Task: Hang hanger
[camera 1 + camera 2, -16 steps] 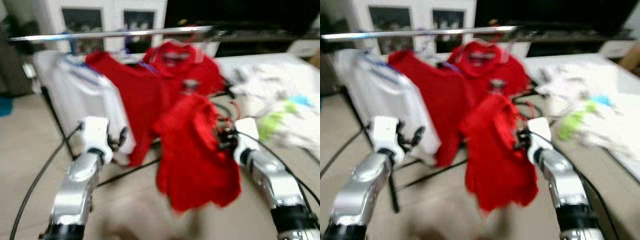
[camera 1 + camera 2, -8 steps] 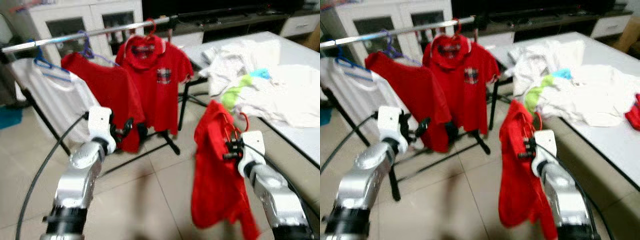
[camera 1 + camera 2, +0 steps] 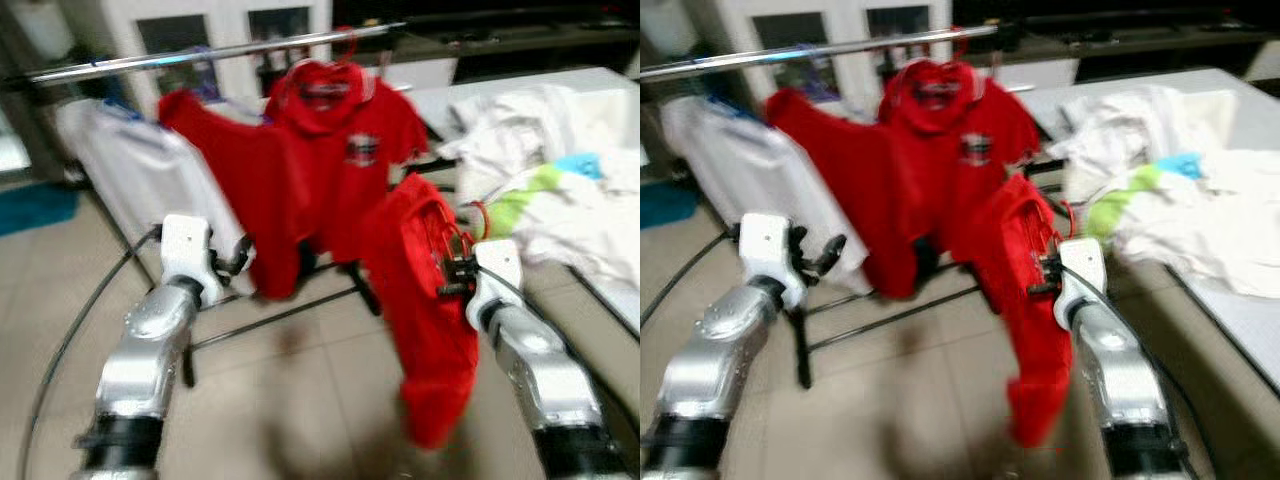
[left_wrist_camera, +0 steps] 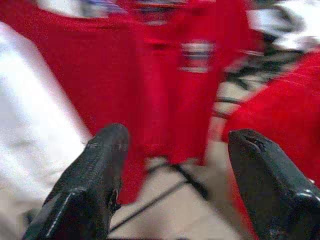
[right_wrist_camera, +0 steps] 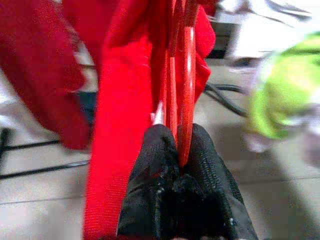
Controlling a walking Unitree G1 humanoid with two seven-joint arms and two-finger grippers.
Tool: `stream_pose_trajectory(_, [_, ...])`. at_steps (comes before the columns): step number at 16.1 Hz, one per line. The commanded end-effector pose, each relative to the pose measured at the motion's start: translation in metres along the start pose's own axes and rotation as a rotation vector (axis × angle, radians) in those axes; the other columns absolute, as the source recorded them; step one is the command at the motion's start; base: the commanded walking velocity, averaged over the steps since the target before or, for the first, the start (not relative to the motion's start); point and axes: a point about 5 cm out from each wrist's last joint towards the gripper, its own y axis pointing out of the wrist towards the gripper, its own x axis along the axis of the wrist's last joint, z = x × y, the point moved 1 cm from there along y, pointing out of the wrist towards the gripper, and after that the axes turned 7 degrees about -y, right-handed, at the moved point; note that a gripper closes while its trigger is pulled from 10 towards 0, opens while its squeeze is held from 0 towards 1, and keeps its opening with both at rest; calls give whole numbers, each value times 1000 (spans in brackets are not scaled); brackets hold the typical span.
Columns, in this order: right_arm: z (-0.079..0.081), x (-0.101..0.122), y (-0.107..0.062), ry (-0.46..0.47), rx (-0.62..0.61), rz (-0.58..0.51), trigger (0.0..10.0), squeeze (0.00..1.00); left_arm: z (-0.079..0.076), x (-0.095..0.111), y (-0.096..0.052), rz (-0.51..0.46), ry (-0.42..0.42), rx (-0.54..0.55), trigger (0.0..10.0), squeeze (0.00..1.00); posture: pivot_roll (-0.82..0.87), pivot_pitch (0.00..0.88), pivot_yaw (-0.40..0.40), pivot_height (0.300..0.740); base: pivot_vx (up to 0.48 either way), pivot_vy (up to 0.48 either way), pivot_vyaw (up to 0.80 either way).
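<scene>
**Desk:** What have you got on the right arm?

**Me:** I see the right gripper with its fingers pressed together on the red hanger, pinching the thin red wire between the tips. A red shirt hangs from that hanger, draped down past the wrist towards the tiled floor. I'm holding it in the air, lower than the rail and just in front of the clothes already there.

**Desk:** And the left?

**Me:** The left gripper is raised in front of the rack, fingers spread wide with nothing between them. Through the gap I see red cloth and a white garment.

**Desk:** What's on the rail?

**Me:** A red polo with a small chest badge, another red top beside it to my left, then a white shirt further left. All three hang from the silver rail.

**Desk:** Anything to your right?

**Me:** A white desk with a heap of white laundry and a yellow-green piece in it. The head views are blurred, so I can't make out finer detail.
</scene>
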Motion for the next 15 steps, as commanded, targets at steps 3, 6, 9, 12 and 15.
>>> stream_pose_trajectory(3, [1,12,2,-17,-1,-52,10000,0,3,7,-1,-19,31,-3,10000,0,-18,0,16,740,451,0,0])
stream_pose_trajectory(6, [3,14,4,-29,16,-57,10000,0,3,7,-1,-16,39,-5,10000,0,-17,0,13,740,455,0,0])
stream_pose_trajectory(9, [8,16,6,-60,52,-61,10000,0,4,8,-1,-20,44,2,10000,0,-12,0,5,740,456,0,0])
stream_pose_trajectory(12, [9,16,8,-66,77,-53,10000,0,4,8,-2,-20,51,1,10000,0,-9,0,1,740,466,0,0])
stream_pose_trajectory(15, [14,17,9,-71,131,-58,10000,0,3,7,-4,-18,61,-5,10000,0,-1,0,-9,740,480,0,465])
